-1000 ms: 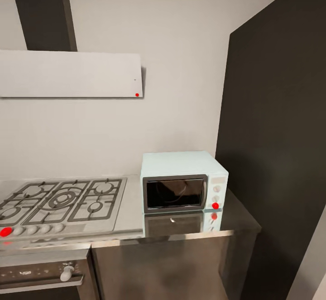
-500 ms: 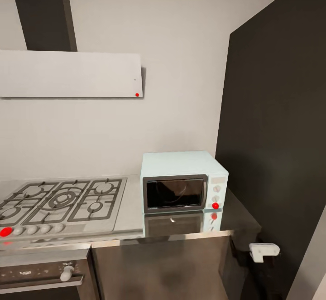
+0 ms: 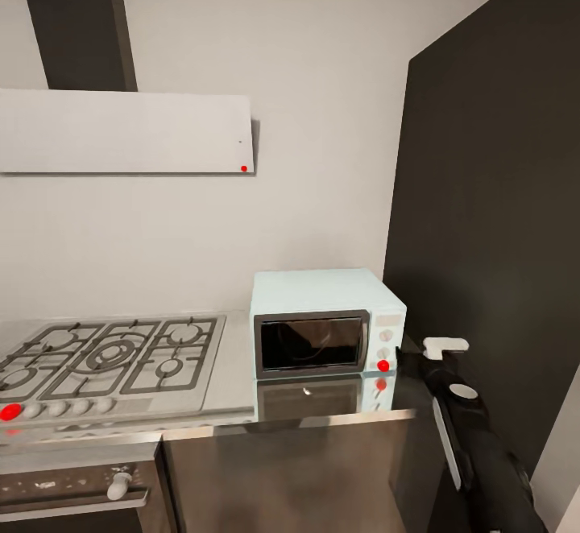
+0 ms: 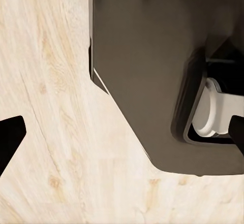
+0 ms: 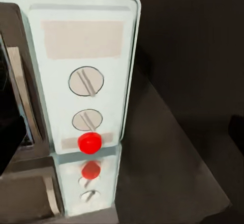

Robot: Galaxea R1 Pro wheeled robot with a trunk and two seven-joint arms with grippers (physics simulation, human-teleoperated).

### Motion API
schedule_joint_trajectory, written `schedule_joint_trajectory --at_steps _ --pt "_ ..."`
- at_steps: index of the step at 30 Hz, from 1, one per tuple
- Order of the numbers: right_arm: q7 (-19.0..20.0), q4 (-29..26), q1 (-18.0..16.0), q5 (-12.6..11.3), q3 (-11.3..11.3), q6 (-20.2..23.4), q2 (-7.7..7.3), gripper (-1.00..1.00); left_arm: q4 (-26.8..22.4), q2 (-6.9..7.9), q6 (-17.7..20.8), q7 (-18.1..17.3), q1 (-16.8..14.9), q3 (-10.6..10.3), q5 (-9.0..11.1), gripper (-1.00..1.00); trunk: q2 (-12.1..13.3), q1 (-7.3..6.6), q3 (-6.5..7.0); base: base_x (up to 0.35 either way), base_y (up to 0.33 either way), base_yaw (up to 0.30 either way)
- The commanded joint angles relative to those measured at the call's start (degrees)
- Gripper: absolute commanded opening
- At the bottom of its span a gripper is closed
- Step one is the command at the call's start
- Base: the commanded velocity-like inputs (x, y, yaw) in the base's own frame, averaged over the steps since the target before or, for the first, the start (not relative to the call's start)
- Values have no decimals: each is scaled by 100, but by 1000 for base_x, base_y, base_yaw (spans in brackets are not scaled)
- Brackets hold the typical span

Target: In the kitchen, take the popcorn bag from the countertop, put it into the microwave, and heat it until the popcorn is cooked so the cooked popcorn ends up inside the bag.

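Microwave (image 3: 326,324): pale blue, door shut, seated at the right end of the countertop (image 3: 234,372), against the wall. My right wrist view sits close on its control panel: two round knobs (image 5: 86,81) above a red button (image 5: 89,142).

Right gripper (image 3: 445,347): raised from below the counter edge within the last second, now just beside the microwave's right side near the button. Finger spread: cannot tell.

Left gripper: low over the pale wood floor (image 4: 56,107); finger state likewise unclear.

Gas hob (image 3: 113,360): left of the microwave.

Assessment: I am probably reaching for the controls or door.
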Motion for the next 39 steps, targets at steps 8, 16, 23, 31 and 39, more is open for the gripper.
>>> schedule_joint_trajectory --at_steps 8,16,23,31,39 --pt "30 1 -122 55 376 357 5 100 -12 1 37 -16 1 33 5 100 -4 2 -3 89 0 0" --pt "8 1056 -120 56 392 243 5 100 -12 1 -53 -16 2 33 7 100 -4 2 -3 330 0 0" --pt "-4 2444 -120 56 392 -1283 4 100 -12 1 -225 -16 2 33 8 100 -4 2 -3 255 0 0" --pt "-5 3150 -120 57 375 -2023 -3 100 -12 1 -226 -16 1 33 9 100 -4 2 -3 8 0 0" --pt "-14 3537 -120 56 316 -2417 -23 100 -12 1 -226 -16 0 33 10 100 -4 2 -3 0 0 0"
